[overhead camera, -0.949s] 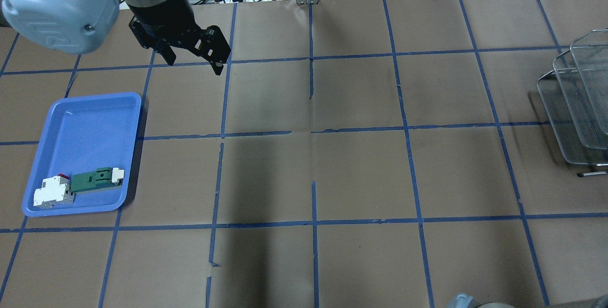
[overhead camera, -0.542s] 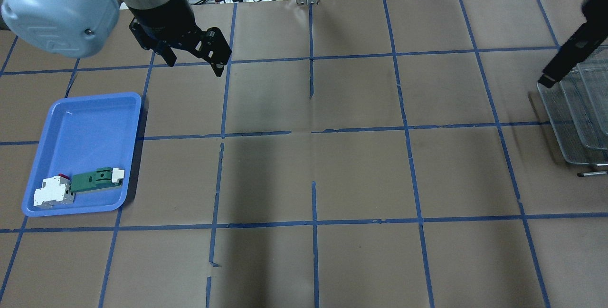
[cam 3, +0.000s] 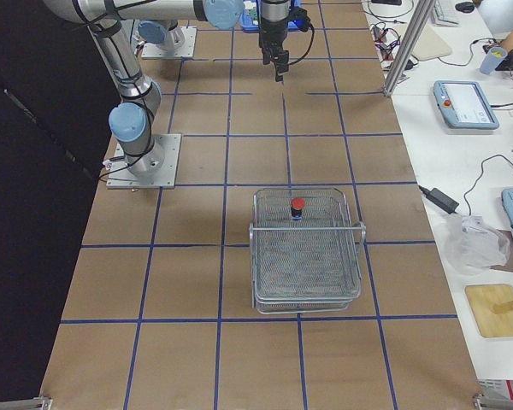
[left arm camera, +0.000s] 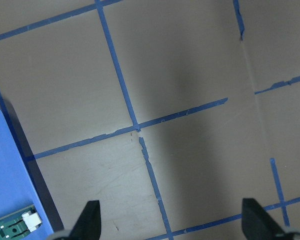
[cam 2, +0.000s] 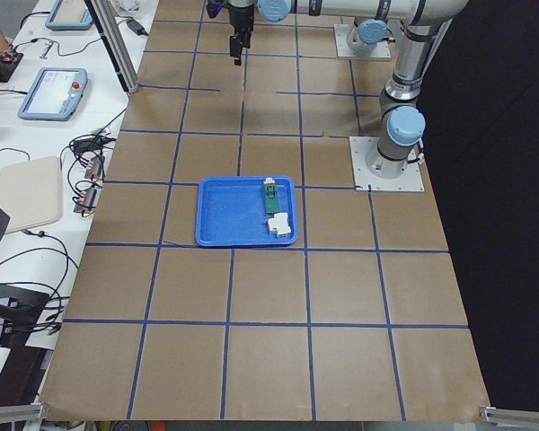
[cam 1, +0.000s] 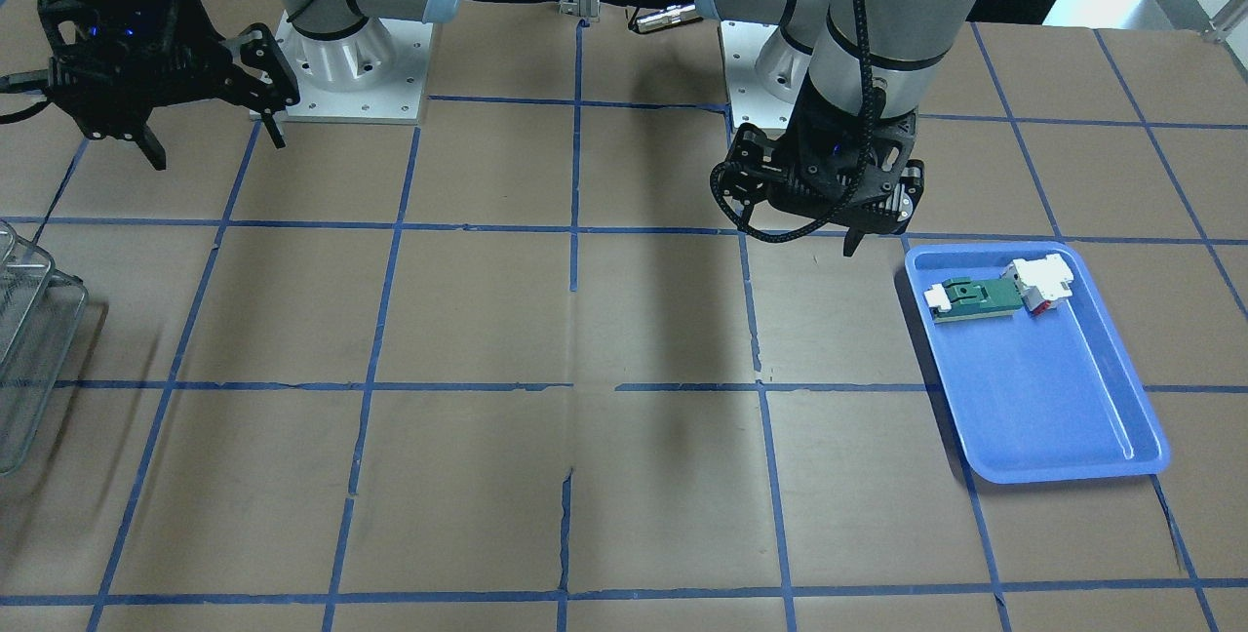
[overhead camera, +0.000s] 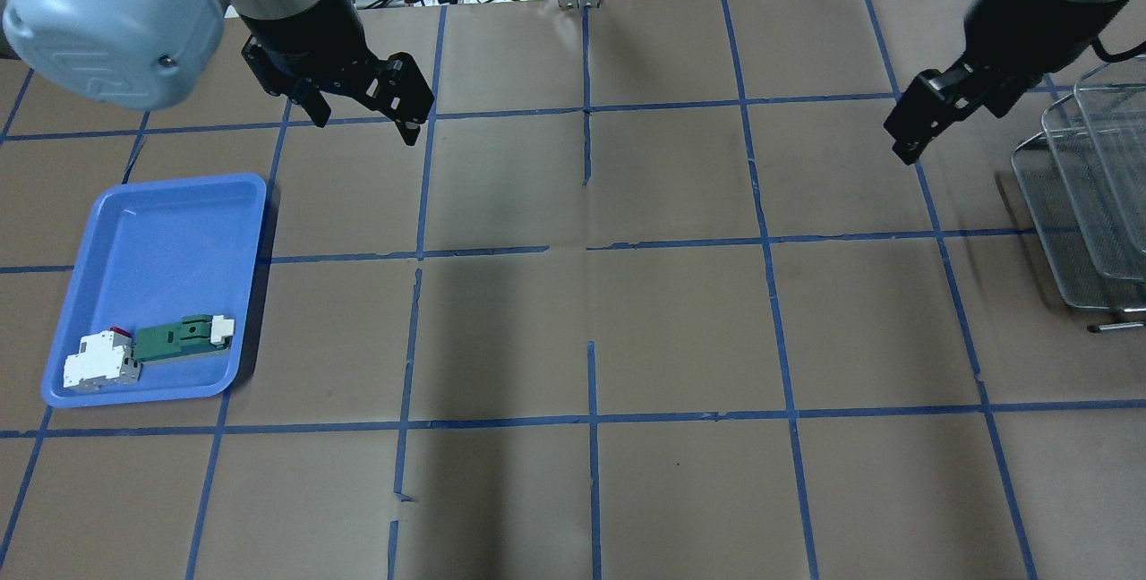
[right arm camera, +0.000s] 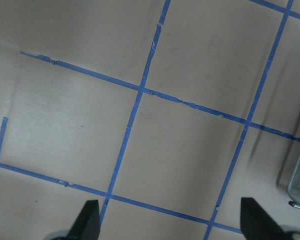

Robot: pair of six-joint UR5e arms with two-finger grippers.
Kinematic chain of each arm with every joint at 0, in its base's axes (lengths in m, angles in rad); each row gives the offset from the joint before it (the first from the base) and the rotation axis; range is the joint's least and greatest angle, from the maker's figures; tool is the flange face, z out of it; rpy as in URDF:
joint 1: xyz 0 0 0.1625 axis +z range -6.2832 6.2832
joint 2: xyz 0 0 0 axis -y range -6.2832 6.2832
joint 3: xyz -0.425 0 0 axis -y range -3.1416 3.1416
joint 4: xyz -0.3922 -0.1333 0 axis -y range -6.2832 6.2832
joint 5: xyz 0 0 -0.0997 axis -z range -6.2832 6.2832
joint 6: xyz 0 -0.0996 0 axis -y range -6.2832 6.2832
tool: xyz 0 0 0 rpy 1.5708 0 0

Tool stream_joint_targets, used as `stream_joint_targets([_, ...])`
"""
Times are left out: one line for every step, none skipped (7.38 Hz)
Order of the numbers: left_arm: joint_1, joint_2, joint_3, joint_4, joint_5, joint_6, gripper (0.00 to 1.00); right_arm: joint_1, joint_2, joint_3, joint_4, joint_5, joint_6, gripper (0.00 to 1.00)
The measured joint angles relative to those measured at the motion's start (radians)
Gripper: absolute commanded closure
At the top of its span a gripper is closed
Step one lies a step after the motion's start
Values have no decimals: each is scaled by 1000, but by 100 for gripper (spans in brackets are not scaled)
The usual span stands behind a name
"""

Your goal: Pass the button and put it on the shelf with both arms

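Brown paper with a blue tape grid covers the whole table (overhead camera: 680, 320), and the button (cam 3: 297, 206) is sitting on the top tier of the shelf (cam 3: 308, 248), upright with the red cap up. It's at the end of the rack that faces the middle of the table, and only the right-side camera catches it. Nothing is touching it. The right gripper (cam 1: 216, 149) hangs in the air over the table near the shelf but clear of it. Its jaws are spread wide and there's nothing between them. Its wrist cam just shows both fingertips (right arm camera: 87, 220) over bare paper, with a bit of wire rack corner at the right edge. The left gripper (overhead camera: 365, 125) is on the other side of the table, also up in the air, also spread wide and holding nothing. From its wrist cam you can see the edge of the blue tray (overhead camera: 161, 231) down at the left, so it's just beside the tray rather than over it. Inside the tray, the white-and-red block (overhead camera: 98, 361) and the green-and-white part (overhead camera: 179, 338) lie touching end to end in the corner nearest the robot.
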Motion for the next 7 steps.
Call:
stream_joint_targets([0,0,-2,5,-1,0,0,6,20,-21,-5,26,87,0])
stream_joint_targets([1,1,-3,7,0,0,0,11,37,-35,-4,19,143,0])
stream_joint_targets([2,2,-3,7,1,0,0,17,46,-41,-2,-10,168,0])
stream_joint_targets([2,3,-3,8,2,0,0,27,51,-43,-1,-32,194,0])
stream_joint_targets([2,3,-3,8,3,0,0,42,52,-44,-1,-40,230,0])
stream_joint_targets([2,4,-3,8,4,0,0,56,53,-45,-3,-42,252,0])
stream_joint_targets([2,4,-3,8,5,0,0,61,55,-45,-7,-43,261,0])
